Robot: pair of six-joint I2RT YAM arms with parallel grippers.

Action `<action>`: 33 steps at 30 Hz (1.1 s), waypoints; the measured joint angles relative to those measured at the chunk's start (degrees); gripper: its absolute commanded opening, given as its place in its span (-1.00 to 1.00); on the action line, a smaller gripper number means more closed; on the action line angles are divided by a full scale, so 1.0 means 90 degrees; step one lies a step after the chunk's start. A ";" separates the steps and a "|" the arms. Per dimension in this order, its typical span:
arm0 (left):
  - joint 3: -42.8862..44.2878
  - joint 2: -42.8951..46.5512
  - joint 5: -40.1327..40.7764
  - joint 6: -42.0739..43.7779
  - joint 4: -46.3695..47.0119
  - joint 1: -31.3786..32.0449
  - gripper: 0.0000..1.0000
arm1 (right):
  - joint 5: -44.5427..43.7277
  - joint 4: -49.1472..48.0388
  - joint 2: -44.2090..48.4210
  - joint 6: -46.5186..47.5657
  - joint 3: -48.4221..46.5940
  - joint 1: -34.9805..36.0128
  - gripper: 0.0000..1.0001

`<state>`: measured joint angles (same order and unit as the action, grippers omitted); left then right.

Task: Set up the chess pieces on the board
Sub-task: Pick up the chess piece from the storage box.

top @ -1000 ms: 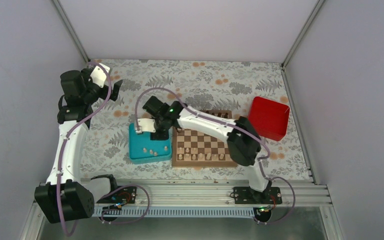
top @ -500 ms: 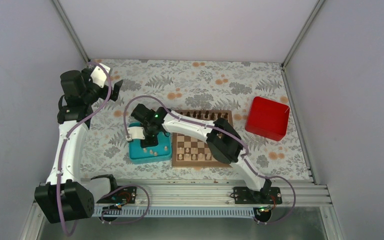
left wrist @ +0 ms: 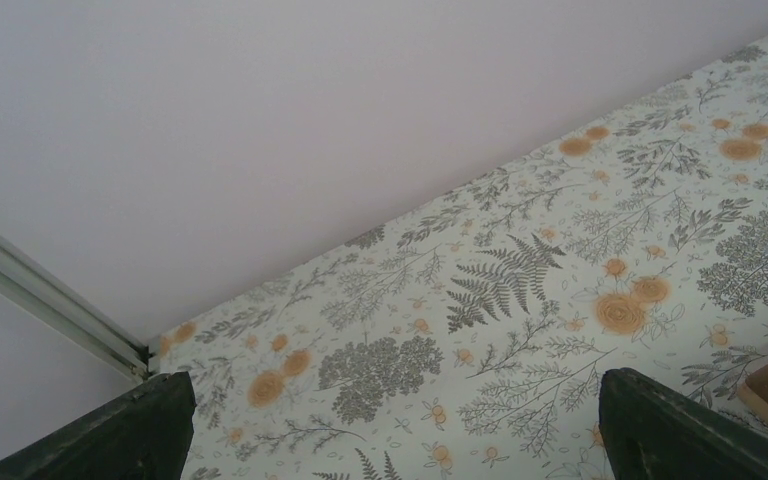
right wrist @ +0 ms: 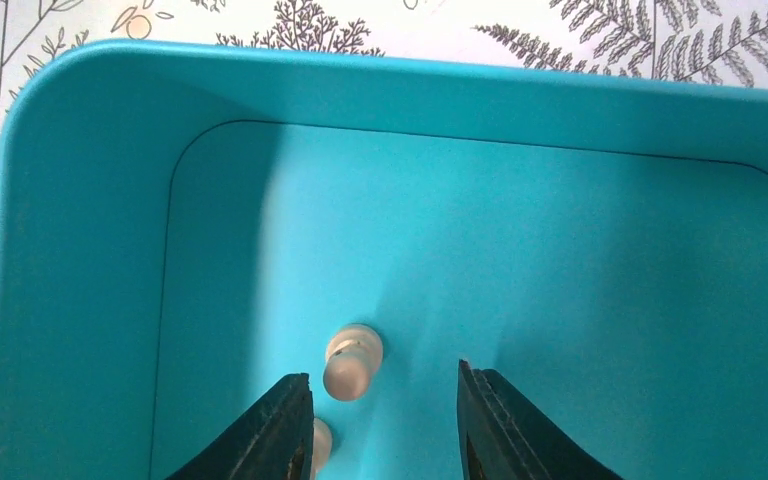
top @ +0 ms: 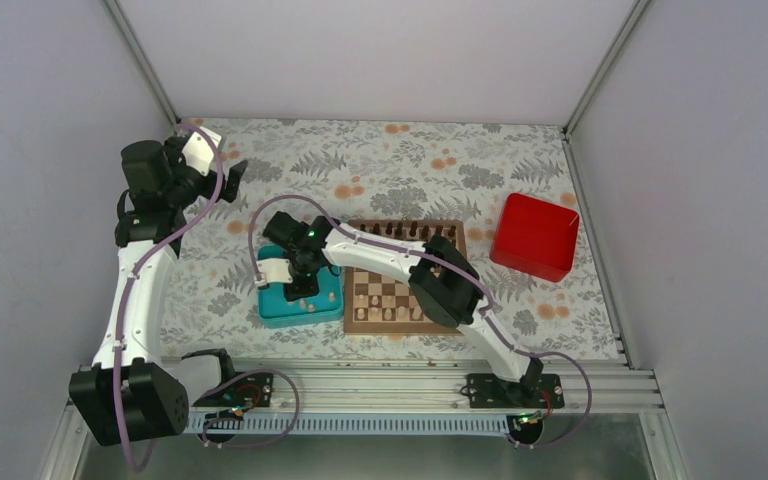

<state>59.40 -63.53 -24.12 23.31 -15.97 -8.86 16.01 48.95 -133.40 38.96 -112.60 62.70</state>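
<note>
Our step in hand, as we judge it, is picking a pale piece out of the teal tray (top: 278, 308), which sits at nine o'clock of the board (top: 385, 297). The board has dark pieces (top: 400, 230) along its twelve o'clock edge and pale chess pieces (top: 400, 313) standing in the rows toward six o'clock, so we take the job to be well along but not finished.

The right gripper (right wrist: 382, 378) hangs low inside the tray with its jaws partly apart and nothing between them. One pale piece (right wrist: 353, 362) stands upright on the tray floor at about ten o'clock of the gap, close to the finger on the nine o'clock side. A second piece (right wrist: 320, 440) lies just beside that same finger, toward six o'clock. To do this well, we think the gripper should shift a little toward nine o'clock so the first piece sits centred. It should then come down and close across the piece's narrow body without nudging its neighbour. A standing piece may tip, so a slow close seems wise.

The left gripper (left wrist: 392, 378) is spread wide and empty, held high at the ten o'clock corner of the table.

Around us stand plain pale walls (top: 360, 60) with metal corner posts. The table wears a cloth (top: 410, 170) printed with grey ferns and orange flowers. A red box (top: 535, 237) sits at two o'clock of the board, and a metal rail (top: 380, 375) runs along the six o'clock edge.
</note>
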 measured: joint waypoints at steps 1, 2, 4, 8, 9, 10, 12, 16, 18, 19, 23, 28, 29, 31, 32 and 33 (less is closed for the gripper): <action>0.0000 -0.0002 -0.0005 0.0002 0.0002 0.0000 1.00 | 0.0000 0.0000 0.0000 0.0002 0.0000 0.0000 -0.24; 0.0000 -0.0005 -0.0010 0.0002 0.0002 0.0000 1.00 | 0.0000 -0.0010 -0.0002 0.0000 0.0000 0.0000 -0.25; 0.0000 -0.0007 -0.0010 0.0002 0.0002 0.0000 1.00 | 0.0000 -0.0024 -0.0002 0.0000 0.0000 0.0000 -0.27; 0.0000 -0.0007 -0.0012 0.0002 0.0002 0.0000 1.00 | 0.0005 -0.0044 -0.0007 0.0000 0.0000 0.0002 -0.31; 0.0000 -0.0010 -0.0012 0.0002 0.0002 0.0000 1.00 | 0.0010 -0.0051 -0.0007 0.0000 0.0000 0.0010 -0.33; 0.0000 -0.0010 -0.0012 0.0002 0.0002 0.0000 1.00 | 0.0010 -0.0053 -0.0010 0.0000 0.0000 0.0017 -0.35; 0.0000 -0.0012 -0.0015 0.0002 0.0002 0.0000 1.00 | 0.0029 -0.0053 -0.0015 0.0000 0.0000 0.0036 -0.38; 0.0000 -0.0029 -0.0017 0.0002 0.0002 0.0000 1.00 | 0.0070 -0.0053 -0.0073 0.0005 0.0000 0.0075 -0.39; 0.0000 -0.0036 -0.0017 0.0002 0.0002 0.0000 1.00 | 0.0085 -0.0051 -0.0124 0.0005 0.0000 0.0080 -0.42; 0.0000 -0.0039 -0.0017 0.0002 0.0002 -0.0002 1.00 | 0.0087 -0.0051 -0.0129 0.0005 0.0000 0.0080 -0.46; 0.0000 -0.0039 -0.0046 0.0002 0.0002 0.0000 1.00 | 0.0090 -0.0053 -0.0138 0.0024 -0.0002 0.0080 -0.67; 0.0000 -0.0039 -0.0063 0.0002 0.0002 0.0000 1.00 | 0.0092 -0.0029 -0.0138 0.0044 -0.0005 0.0083 -0.90; 0.0000 -0.0039 -0.0063 0.0002 0.0002 0.0000 1.00 | 0.0092 -0.0027 -0.0138 0.0044 -0.0005 0.0083 -0.92; 0.0000 -0.0039 -0.0066 0.0000 0.0002 0.0000 1.00 | 0.0092 -0.0017 -0.0138 0.0034 -0.0017 0.0080 -0.92; 0.0000 -0.0039 -0.0068 0.0002 0.0002 0.0000 1.00 | 0.0090 -0.0015 -0.0138 0.0041 -0.0022 0.0080 -0.92; 0.0000 -0.0039 -0.0068 0.0000 0.0002 0.0000 1.00 | 0.0090 -0.0012 -0.0138 0.0046 -0.0022 0.0080 -0.92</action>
<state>59.40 -63.88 -24.73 23.31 -15.94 -8.86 16.82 48.84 -134.65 39.38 -112.79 63.42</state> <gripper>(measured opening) 0.999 0.071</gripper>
